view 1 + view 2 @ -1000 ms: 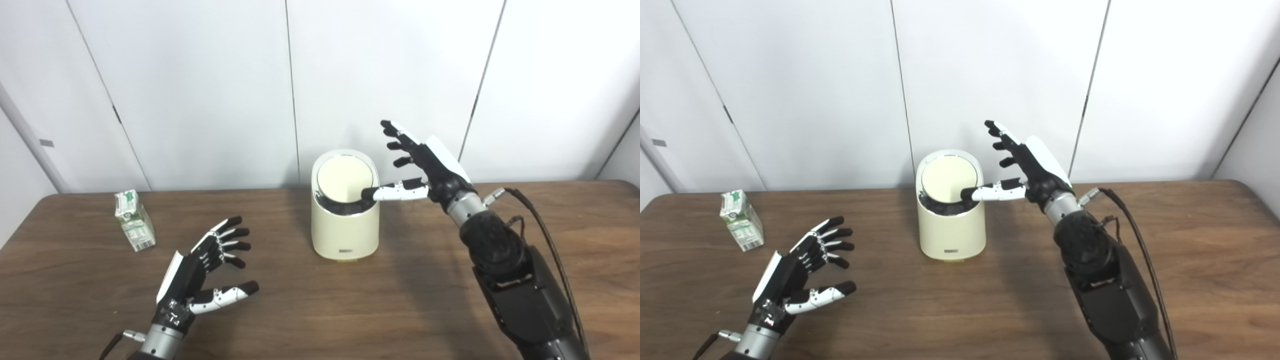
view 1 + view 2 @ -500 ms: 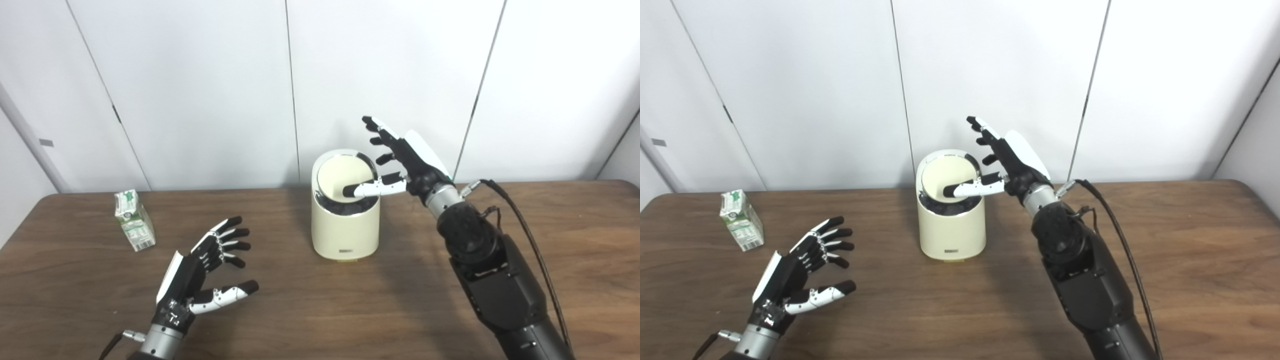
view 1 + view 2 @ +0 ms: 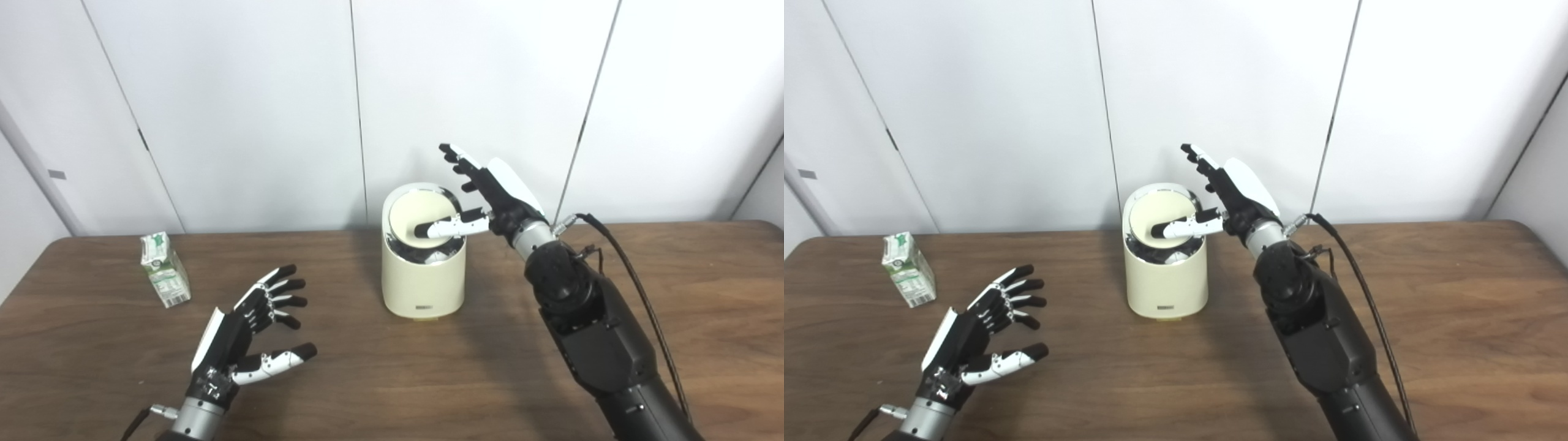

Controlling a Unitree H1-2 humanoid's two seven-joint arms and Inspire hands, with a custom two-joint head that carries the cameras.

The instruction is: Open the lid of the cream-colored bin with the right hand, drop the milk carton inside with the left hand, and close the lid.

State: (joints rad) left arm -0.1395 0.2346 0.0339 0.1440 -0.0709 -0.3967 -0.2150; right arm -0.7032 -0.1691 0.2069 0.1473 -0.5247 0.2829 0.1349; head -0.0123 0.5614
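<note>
At the far middle of the counter (image 3: 392,380) stands the cream-colored bin (image 3: 422,278), its round lid (image 3: 418,219) shut, with a shiny dark band along the near rim. Right hand (image 3: 496,196) is at the bin's right, its fingers spread and raised, its thumb (image 3: 442,228) laid across the lid and pressing on it; it grips nothing. Opening looks only begun: the lid is still shut. Left hand (image 3: 245,334) hovers low over the near left of the counter, fingers apart and empty. Well apart from it, at the far left, the milk carton (image 3: 164,269) stands upright, small, white with green print and a gabled top, untouched. Picking it up, dropping it in and closing the lid are all left to do.
</note>
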